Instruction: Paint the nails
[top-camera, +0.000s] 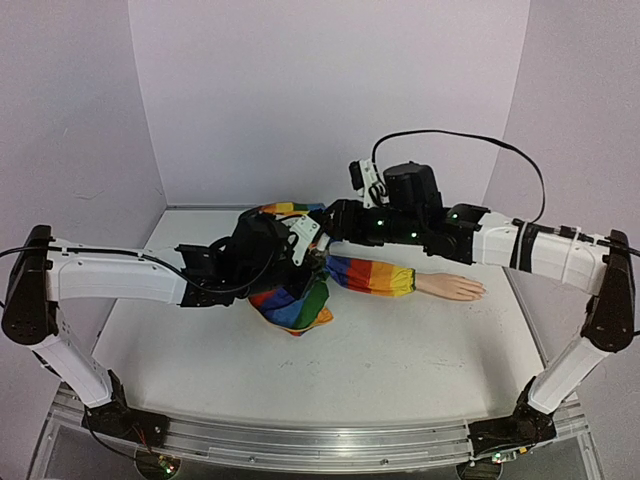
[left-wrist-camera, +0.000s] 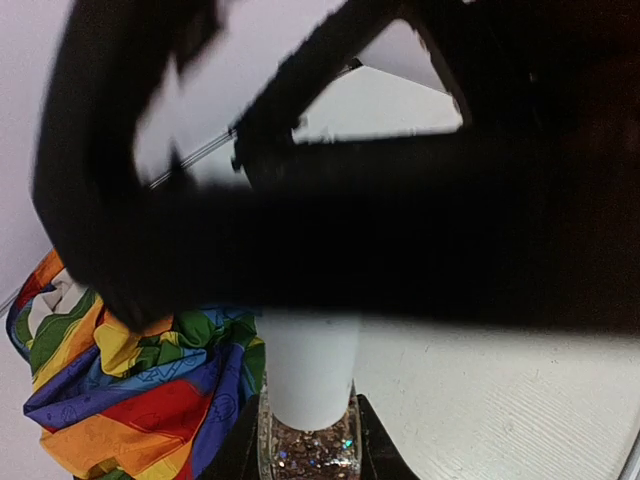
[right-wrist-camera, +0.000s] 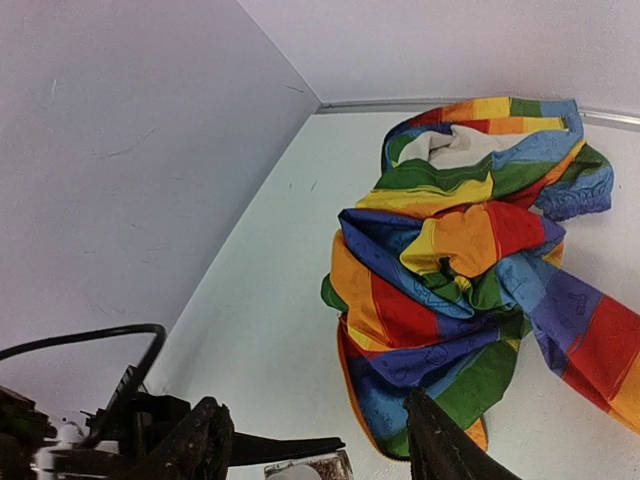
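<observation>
A white table (top-camera: 400, 350) with pale lilac walls (top-camera: 320, 100) on three sides fills the top view. Both arms reach from the left and right edges of the frame toward the middle and meet there, above a heap of cloth.

The cloth is a rainbow-striped sleeve (top-camera: 372, 276). Its bunched end lies just left of the centre, and the straight part runs to the right. The pale mannequin hand (top-camera: 452, 287) comes out of it and lies flat on the table, right of the centre. The nails (top-camera: 478, 292) are at its fingertips, at the right end of the hand, too small to make out. They are well apart from both grippers.

In the left wrist view, the left gripper (left-wrist-camera: 308, 442) at the bottom of the frame has its jaws closed narrowly on a small bottle (left-wrist-camera: 305, 452) with glitter inside. The bottle's white cap (left-wrist-camera: 310, 375) stands up from it. A big dark blurred shape covers most of that picture.

In the right wrist view, the right gripper (right-wrist-camera: 315, 410) at the bottom edge has its jaws wide apart. A small part of the bottle shows low between them. I cannot tell if they touch it.
</observation>
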